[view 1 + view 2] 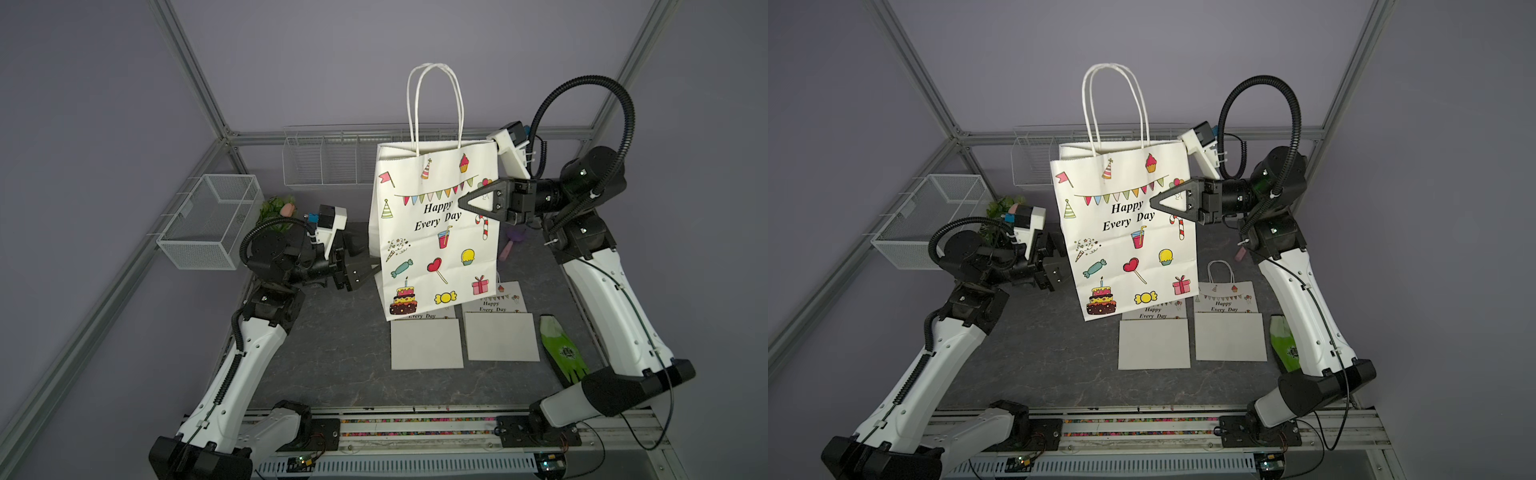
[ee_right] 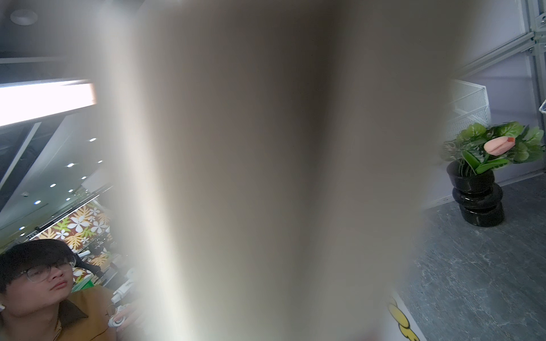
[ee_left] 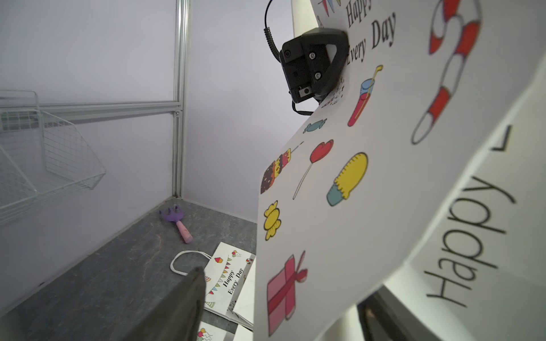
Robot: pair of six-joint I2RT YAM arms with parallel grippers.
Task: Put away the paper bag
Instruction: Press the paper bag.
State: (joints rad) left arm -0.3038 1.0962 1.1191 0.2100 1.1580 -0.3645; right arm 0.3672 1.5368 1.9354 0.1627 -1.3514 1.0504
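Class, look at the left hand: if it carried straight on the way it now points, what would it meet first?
The paper bag. The left hand points at the bag's lower side edge from close by, though the exact gap is unclear.

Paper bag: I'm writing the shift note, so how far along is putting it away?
Done: two folded bags lie flat on the table. In hand: the right pincer grips the paper bag by its side, upright; the left pincer stands open at its lower edge. Left: flattening it and laying it down, probably beside those.
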